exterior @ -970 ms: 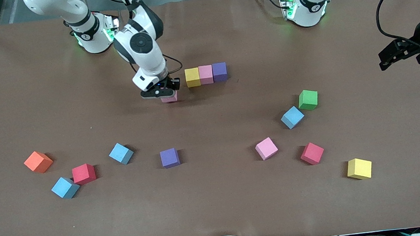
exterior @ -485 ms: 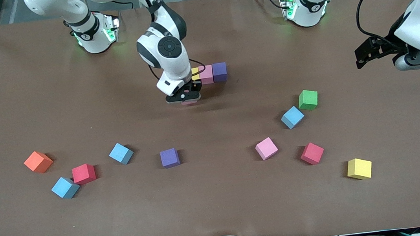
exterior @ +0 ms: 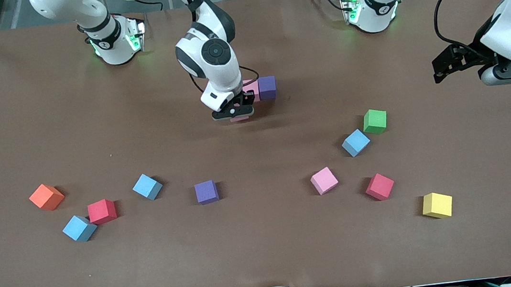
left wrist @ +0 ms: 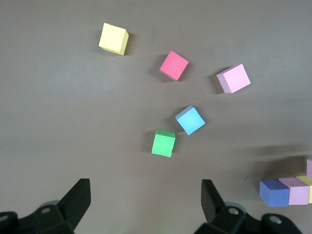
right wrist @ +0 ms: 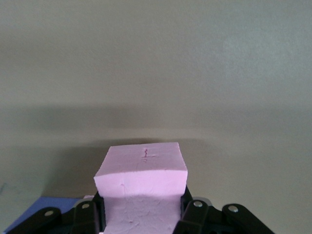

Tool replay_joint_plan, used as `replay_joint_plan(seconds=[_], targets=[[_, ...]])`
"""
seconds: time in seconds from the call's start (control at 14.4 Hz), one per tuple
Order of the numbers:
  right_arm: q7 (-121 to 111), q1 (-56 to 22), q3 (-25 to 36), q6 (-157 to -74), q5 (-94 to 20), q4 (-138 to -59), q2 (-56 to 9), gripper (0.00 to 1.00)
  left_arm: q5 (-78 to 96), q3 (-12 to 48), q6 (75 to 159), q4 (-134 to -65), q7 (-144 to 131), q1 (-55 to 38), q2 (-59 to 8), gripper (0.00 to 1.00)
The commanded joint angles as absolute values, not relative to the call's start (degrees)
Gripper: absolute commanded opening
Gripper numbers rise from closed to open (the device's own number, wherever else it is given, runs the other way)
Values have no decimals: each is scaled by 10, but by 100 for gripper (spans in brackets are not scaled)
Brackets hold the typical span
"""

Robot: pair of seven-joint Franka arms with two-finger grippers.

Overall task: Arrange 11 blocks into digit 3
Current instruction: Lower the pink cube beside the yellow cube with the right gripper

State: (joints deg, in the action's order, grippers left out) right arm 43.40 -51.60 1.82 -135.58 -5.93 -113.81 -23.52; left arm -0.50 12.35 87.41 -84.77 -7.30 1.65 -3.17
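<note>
Surface: brown matte table; grey floor at the 12 o'clock edge.

Hidden: the row's yellow cube is masked by the right arm; its pink cube is half covered, its purple cube clear.

Blocks: small matte foam cubes.

Right gripper, pinching a pink block, hangs just beside the row at its 7 o'clock.

Left gripper, spread wide, waits above the table near the green cube.

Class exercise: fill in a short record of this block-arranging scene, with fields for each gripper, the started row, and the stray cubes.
right gripper: shut on pink cube, over the table beside the started row
left gripper: open, empty, waiting above the table near the green cube
started row: pink block touching purple block; the arm covers the rest
non-task cubes: green cube, orange cube
</note>
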Motion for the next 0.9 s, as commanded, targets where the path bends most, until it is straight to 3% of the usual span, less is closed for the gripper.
replay_joint_plan(seconds=[0.0,0.83], targets=[[437,-521,20,-1351,-70,-1135,-249,0,-25,129,857,-841,-76,19,-32,100],[449,-526,20,-1368,-74,-1132,-272,0,-26,129,859,-838,-78,-10,-36,100]])
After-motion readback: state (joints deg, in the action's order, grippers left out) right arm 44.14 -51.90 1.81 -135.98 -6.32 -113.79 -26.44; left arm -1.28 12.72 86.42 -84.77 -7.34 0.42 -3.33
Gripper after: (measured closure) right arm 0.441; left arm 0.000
